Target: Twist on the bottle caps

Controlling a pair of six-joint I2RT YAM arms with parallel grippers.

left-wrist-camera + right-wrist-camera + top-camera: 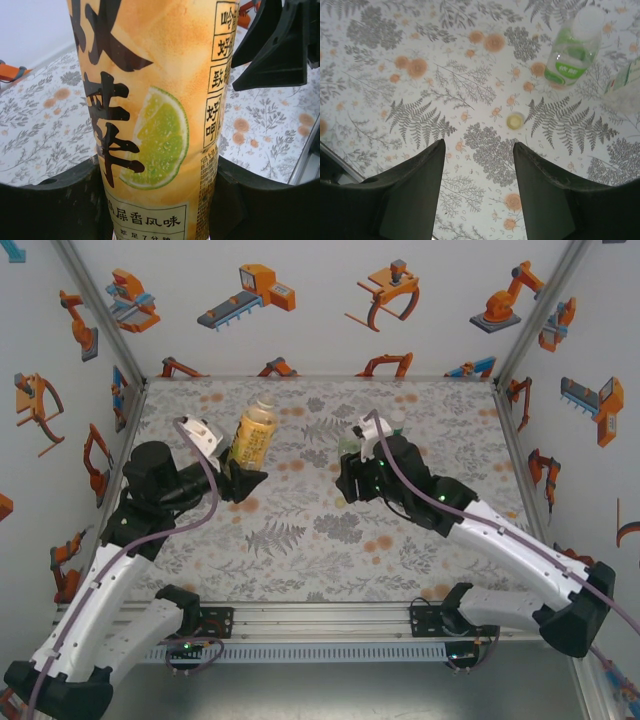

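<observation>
My left gripper point(243, 478) point(157, 172) is shut on the bottle of amber liquid point(253, 432) point(150, 115), gripping its orange lime-printed label low down and holding it upright. My right gripper point(345, 480) point(479, 150) hangs open above the table with nothing between its fingers. A pale yellow bottle cap point(515, 120) lies flat on the cloth just ahead of the right finger point(545, 190). Beyond it stands the slim bottle with a green label band point(572, 52), a white cap point(587, 22) on top. A green-tinted bottle point(625, 85) is cut off at the right edge.
The flowered tablecloth point(300, 530) covers the table inside white walls printed with orange robots. Part of the black right arm point(280, 45) shows in the left wrist view, close to the held bottle. A metal rail point(320, 620) runs along the near edge.
</observation>
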